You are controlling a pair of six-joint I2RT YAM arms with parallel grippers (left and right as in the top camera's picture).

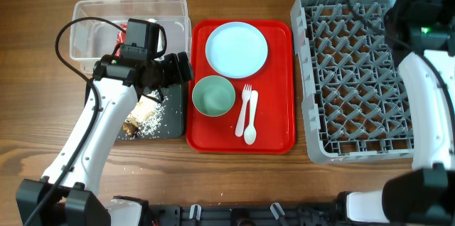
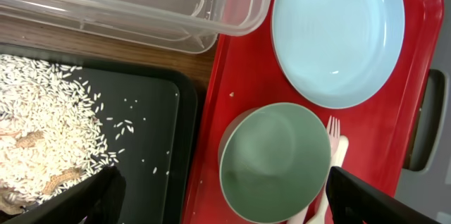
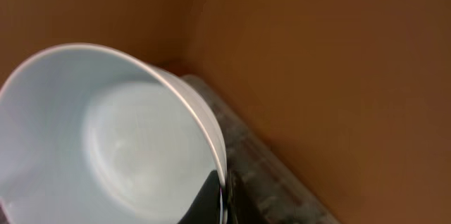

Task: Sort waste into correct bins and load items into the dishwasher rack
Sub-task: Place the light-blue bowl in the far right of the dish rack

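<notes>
Overhead first: find the dishwasher rack (image 1: 355,70) at the right of the tabletop (image 1: 43,112), with the right arm up over its far right corner. Read the right wrist view for the grasp: right gripper (image 3: 220,199) pinched closed on the rim of the small light blue bowl (image 3: 106,153), held tilted above what looks like the rack's grey edge. Judge the step as loading that bowl. Lower slowly, tip the opening downward or sideways, seat the rim between pegs, and release only once settled; avoid dragging across peg tops. Note the left gripper (image 2: 229,196) spread wide and holding nothing, just left of the pale green bowl (image 2: 275,164) on the red tray (image 2: 232,62), over the edge of the black tray (image 2: 176,90) of food scraps (image 2: 42,132).
</notes>
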